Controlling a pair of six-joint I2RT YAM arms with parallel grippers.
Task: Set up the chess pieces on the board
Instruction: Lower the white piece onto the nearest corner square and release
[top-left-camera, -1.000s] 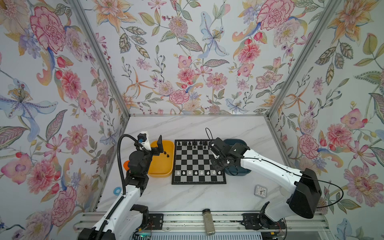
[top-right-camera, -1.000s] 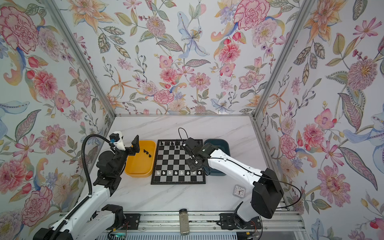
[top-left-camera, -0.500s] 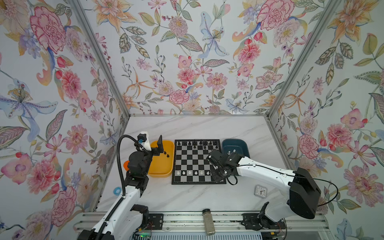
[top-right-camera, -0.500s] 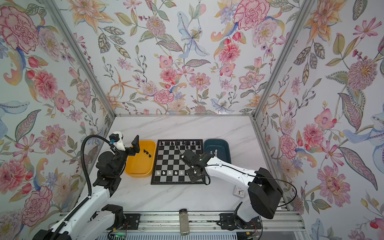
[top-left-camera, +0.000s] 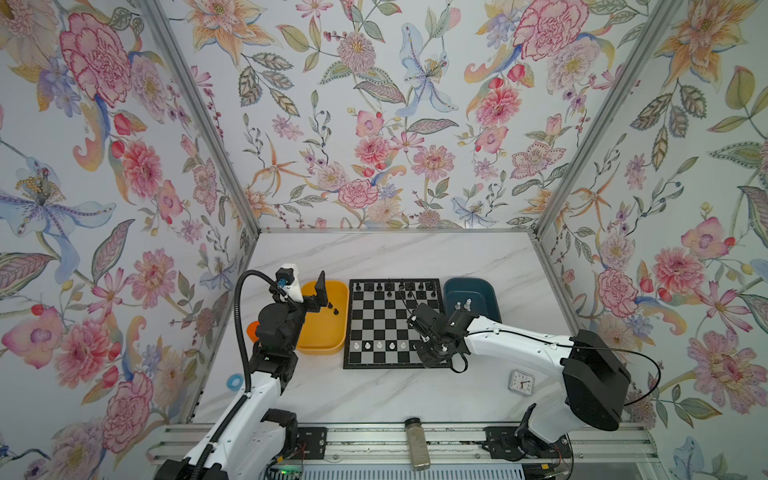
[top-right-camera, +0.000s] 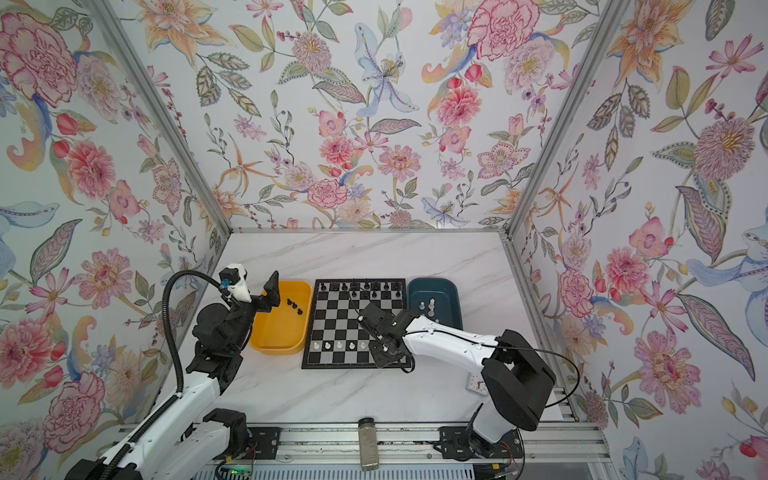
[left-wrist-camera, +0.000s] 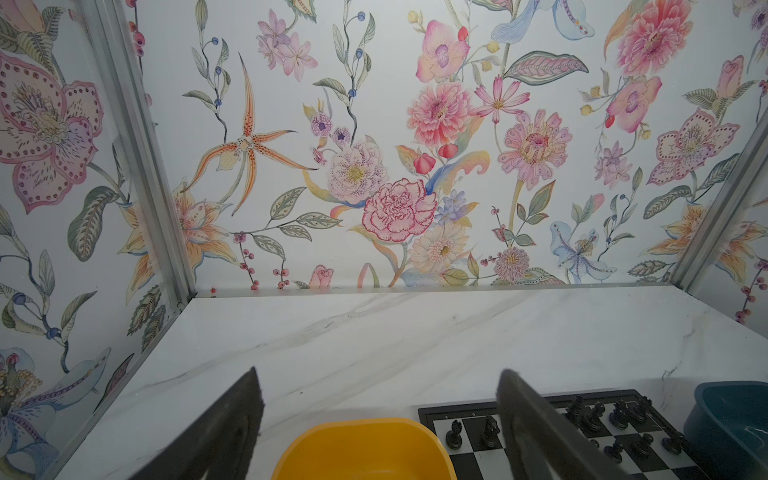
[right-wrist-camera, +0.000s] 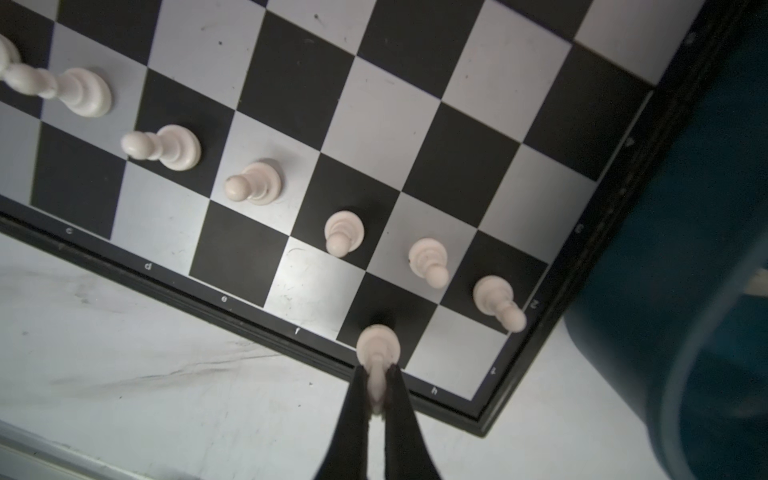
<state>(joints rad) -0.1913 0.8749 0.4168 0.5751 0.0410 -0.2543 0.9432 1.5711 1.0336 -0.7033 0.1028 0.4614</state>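
Chess pieces (top-left-camera: 379, 345) are only partly on the board (top-left-camera: 374, 318); black ones (top-left-camera: 388, 286) stand along the far rows, and white pawns (right-wrist-camera: 253, 183) run in a line along the second row from the near edge; the right gripper (right-wrist-camera: 377, 374) is down by the board's near right corner, jaws squeezed nearly together on a white piece (right-wrist-camera: 378, 343); its two black fingers (right-wrist-camera: 353, 407) pinch the top of it from both sides, base pointing down at the black near-row square between the f and h marks; can't really tell if the base touches that square or sits just above it; the left gripper (left-wrist-camera: 379, 372) hangs over the yellow tray (left-wrist-camera: 361, 432) beside the board's left edge, jaws spread wide, nothing between them, touching nothing; a few black pieces (top-left-camera: 332, 308) lie in that tray; some white pieces (top-left-camera: 463, 305) sit in the dark blue tray (top-left-camera: 482, 286) on the board's right.
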